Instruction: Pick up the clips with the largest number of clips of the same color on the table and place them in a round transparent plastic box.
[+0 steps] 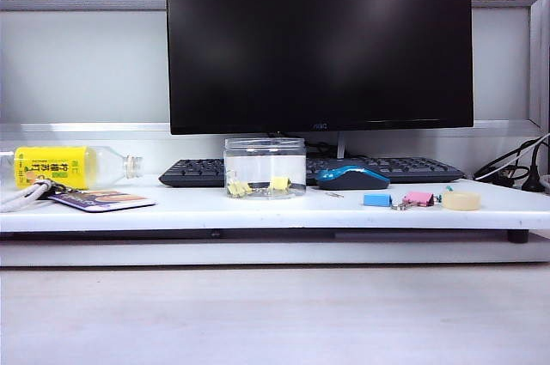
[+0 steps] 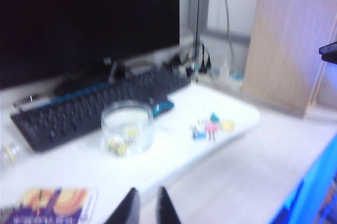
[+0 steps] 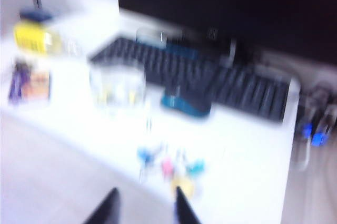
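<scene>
The round transparent plastic box (image 1: 265, 167) stands upright on the white table (image 1: 258, 209), just in front of the keyboard (image 1: 198, 173) and under the dark monitor (image 1: 318, 39). Through its clear wall 2 pale-yellow clips (image 1: 258, 185) can be made out lying on its floor; whether there are more I cannot tell. No yellow clip shows loose on the table, so I judge the sorting to be done or nearly so.

From the box, the blue mouse (image 1: 352, 178) sits at 3 o'clock, just beside it. Further on toward 4 o'clock lie the blue clip (image 1: 376, 200), the pink clip (image 1: 418, 199) and a roll of tape (image 1: 461, 201), grouped near the front edge. They are odd colours, which is probably why they are left out of the box. At 9 o'clock a yellow-labelled bottle (image 1: 60, 167) lies on its side, with a printed card (image 1: 103, 200) in front of it.

Neither arm shows in the exterior view. The left gripper (image 2: 148, 207) hangs above the front edge of the table, near the card; its jaws stand close together with a thin gap and grip nothing. The right gripper (image 3: 143, 207) hangs out over the front edge near the coloured clips; its jaws stand about a quarter open, empty. That view is badly blurred. Both hanging clear with nothing held suits a finished task.
</scene>
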